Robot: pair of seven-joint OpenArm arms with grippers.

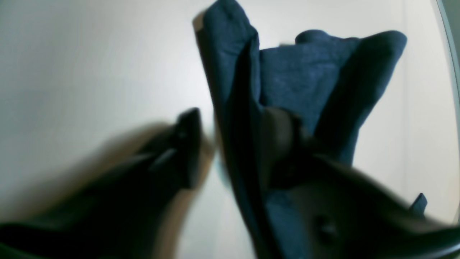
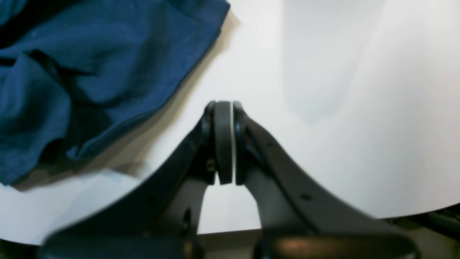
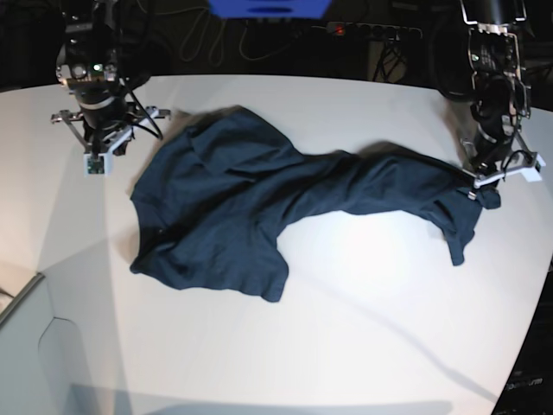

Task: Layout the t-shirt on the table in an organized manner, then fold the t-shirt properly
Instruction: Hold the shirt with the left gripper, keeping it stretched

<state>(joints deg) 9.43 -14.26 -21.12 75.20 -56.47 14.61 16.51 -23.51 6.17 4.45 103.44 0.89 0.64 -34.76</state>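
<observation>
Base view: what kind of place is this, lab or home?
Most likely a robotics lab or test cell. A large white table carries only a navy t-shirt, two robot arms are mounted at its far corners, and loose cables and a power strip run along the dark backdrop.

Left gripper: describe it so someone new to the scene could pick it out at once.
Start at the large matte white table and follow the dark navy-blue fabric t-shirt to its stretched end at the base view's right edge. The black left gripper hangs there with shirt cloth between its fingers. The other arm's right gripper is shut, clear of the fabric.
</observation>
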